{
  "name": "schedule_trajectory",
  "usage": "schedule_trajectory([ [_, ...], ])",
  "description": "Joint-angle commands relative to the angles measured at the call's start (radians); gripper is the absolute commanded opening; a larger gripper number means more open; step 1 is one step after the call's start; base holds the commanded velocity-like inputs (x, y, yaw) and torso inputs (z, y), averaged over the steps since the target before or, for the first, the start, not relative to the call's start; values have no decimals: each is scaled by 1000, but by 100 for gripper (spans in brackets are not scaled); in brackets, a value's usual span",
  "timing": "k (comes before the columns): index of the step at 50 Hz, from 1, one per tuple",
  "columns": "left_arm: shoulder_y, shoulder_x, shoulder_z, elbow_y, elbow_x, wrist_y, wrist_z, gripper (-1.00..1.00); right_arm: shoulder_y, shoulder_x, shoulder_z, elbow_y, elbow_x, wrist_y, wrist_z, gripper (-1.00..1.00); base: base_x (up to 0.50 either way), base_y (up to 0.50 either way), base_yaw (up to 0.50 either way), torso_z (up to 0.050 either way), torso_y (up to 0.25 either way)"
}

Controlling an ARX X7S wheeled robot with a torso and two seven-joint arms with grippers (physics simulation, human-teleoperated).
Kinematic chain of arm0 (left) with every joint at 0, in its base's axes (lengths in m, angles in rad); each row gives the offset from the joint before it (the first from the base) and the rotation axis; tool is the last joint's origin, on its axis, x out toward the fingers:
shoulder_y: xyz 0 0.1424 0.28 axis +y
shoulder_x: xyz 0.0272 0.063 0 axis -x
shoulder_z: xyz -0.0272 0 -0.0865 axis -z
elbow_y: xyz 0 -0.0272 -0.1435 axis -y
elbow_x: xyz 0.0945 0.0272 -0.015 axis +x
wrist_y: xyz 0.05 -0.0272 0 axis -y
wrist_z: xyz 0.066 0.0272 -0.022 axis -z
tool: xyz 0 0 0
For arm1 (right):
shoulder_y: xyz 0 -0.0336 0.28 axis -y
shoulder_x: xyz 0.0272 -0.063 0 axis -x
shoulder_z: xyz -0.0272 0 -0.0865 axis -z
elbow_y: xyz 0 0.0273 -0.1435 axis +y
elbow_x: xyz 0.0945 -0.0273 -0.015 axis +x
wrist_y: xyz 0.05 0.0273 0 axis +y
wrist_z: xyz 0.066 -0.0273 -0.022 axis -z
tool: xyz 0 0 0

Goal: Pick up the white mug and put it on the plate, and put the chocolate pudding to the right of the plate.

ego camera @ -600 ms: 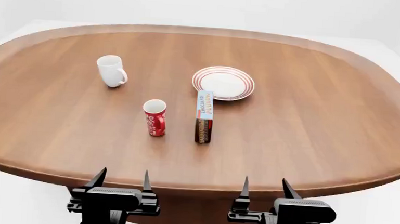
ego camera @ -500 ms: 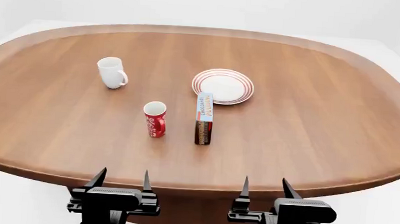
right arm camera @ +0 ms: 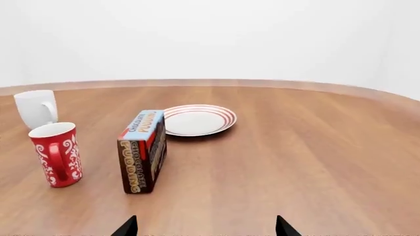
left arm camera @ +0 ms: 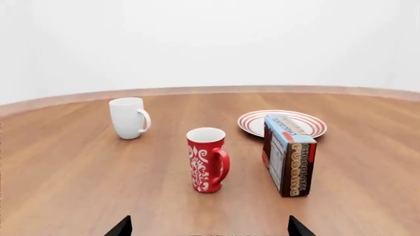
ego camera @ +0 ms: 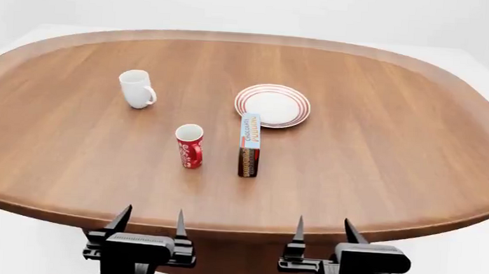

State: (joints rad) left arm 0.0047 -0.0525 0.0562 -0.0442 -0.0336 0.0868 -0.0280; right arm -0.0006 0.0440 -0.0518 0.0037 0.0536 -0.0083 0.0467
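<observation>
The white mug (ego camera: 136, 88) stands upright at the table's left; it also shows in the left wrist view (left arm camera: 129, 118) and the right wrist view (right arm camera: 36, 108). The red-ringed plate (ego camera: 273, 105) lies at the table's middle, also in the left wrist view (left arm camera: 308, 121) and right wrist view (right arm camera: 196, 119), bare. The chocolate pudding carton (ego camera: 249, 143) stands on its narrow side just in front of the plate (left arm camera: 288, 154) (right arm camera: 143, 150). My left gripper (ego camera: 148, 225) and right gripper (ego camera: 322, 233) hang open and empty below the table's near edge.
A red cup with a white swirling pattern stands left of the carton, between it and the mug (left arm camera: 207, 159) (right arm camera: 58, 154). The oval wooden table (ego camera: 397, 133) spreads wide, with its rim close to both grippers.
The view has shifted very slightly; the objects sit a touch lower in the picture and the grippers a little lower too. Nothing on the table has moved.
</observation>
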Motion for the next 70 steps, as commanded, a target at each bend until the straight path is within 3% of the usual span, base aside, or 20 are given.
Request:
schedule_trajectory([
  [1, -11, 4, -3, -25, 32, -5, -8, 100, 0, -4, -4, 10, 3, -2, -4, 100, 0, 0, 0, 0, 0],
  [16, -17, -19, 23, -25, 23, -8, -46, 100, 0, 22, -33, -9, 36, 11, 26, 100, 0, 0, 0, 0, 0],
  [20, -9, -39, 6, 86, 34, -27, -73, 100, 1, 37, -12, -120, 65, 53, 42, 100, 0, 0, 0, 0, 0],
  [29, 23, -107, -144, 602, 41, -168, -153, 100, 9, 111, 145, -568, 154, 155, 119, 100, 0, 0, 0, 0, 0],
  [41, 67, -139, -364, 901, -34, -130, -223, 100, 46, 164, 384, -851, 314, 58, 167, 100, 0, 0, 0, 0, 0],
  [53, 88, -145, -515, 998, -127, -84, -272, 100, 35, 156, 430, -923, 339, -151, 101, 100, 0, 0, 0, 0, 0],
  [70, 100, -140, -548, 1026, -131, -42, -306, 100, 11, 179, 373, -970, 322, -166, 75, 100, 263, -114, 0, 0, 0],
])
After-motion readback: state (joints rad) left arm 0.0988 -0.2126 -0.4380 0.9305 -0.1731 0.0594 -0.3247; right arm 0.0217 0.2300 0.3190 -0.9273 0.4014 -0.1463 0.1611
